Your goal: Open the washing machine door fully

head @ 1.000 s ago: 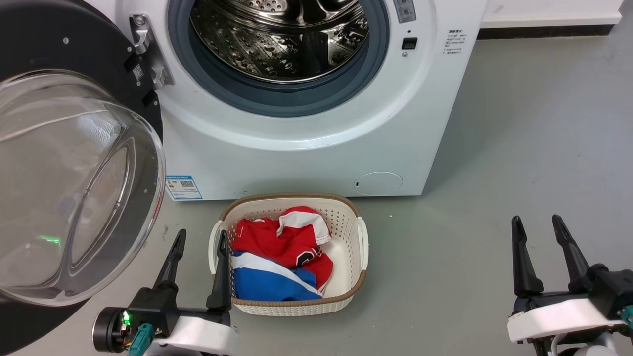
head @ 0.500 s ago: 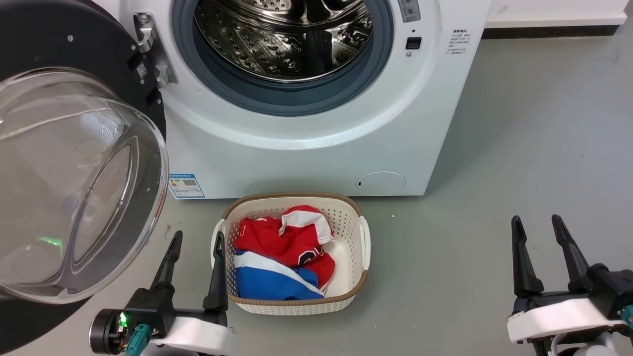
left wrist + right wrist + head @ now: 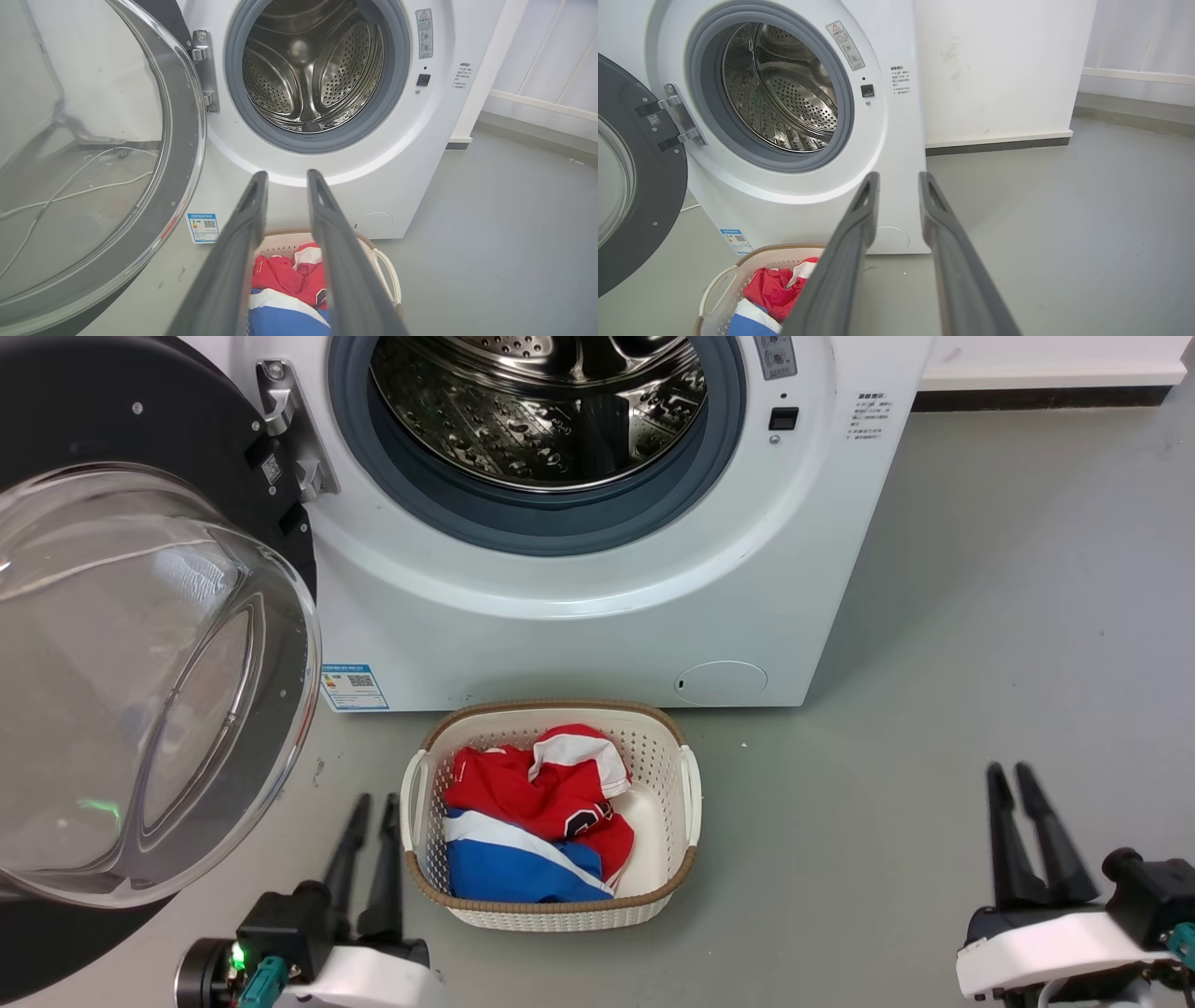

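Note:
The washing machine [image 3: 579, 635] is white, and its steel drum [image 3: 532, 411] is exposed. The washing machine door [image 3: 140, 691], a black disc with a bulging clear glass bowl, is swung out wide on its hinge [image 3: 289, 439] to the left. The door is also in the left wrist view [image 3: 180, 140] and the right wrist view [image 3: 649, 210]. My left gripper [image 3: 372, 800] sits low, right of the door's bowl and apart from it. Its fingers are close together with a narrow gap and nothing between them [image 3: 287, 173]. My right gripper [image 3: 1008, 770] hangs over the floor at the lower right, equally narrowed and empty [image 3: 899, 175].
A cream laundry basket [image 3: 551, 707] with red, white and blue clothes [image 3: 532, 803] stands on the grey floor in front of the machine, just right of my left gripper. A white wall with a dark skirting [image 3: 999, 140] runs behind the machine's right side.
Both grippers have drawn their fingers from wide apart to a narrow gap and pulled back a little lower in the view. The door and basket stay where they were.

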